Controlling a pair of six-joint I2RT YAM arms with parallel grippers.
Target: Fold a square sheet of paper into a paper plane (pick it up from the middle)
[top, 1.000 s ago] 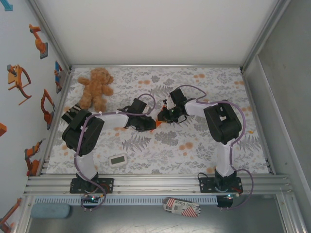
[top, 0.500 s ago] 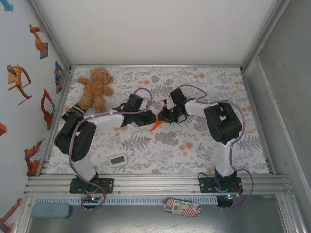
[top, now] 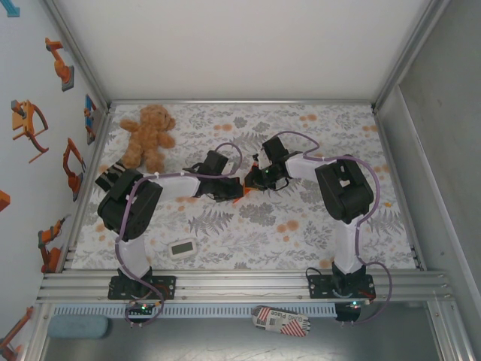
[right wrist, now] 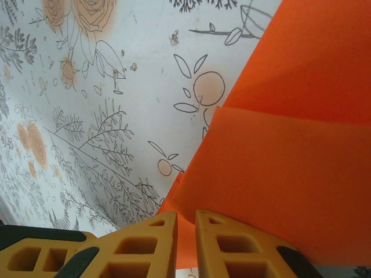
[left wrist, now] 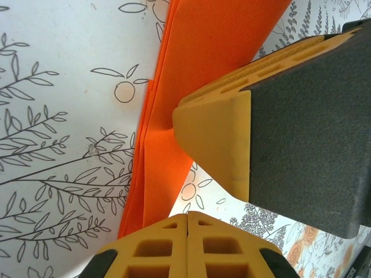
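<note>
Folded orange paper (left wrist: 214,52) at the top view's centre, between both tools: right tool (right wrist: 186,214) slightly open at its layers, left tool (left wrist: 188,215) clenched beside its edge (teddy bear (top: 149,135) upper left, timer (top: 181,247) lower left)

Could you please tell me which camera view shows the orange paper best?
Right wrist: the paper fills much of the frame, its folded flap edge clear. Left wrist gives a narrower strip with stacked layer edges. The top view gives a small orange sliver.

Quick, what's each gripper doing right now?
Left gripper: closed at the orange paper's edge; grip unclear.
Right gripper: slightly open at the paper.
</note>
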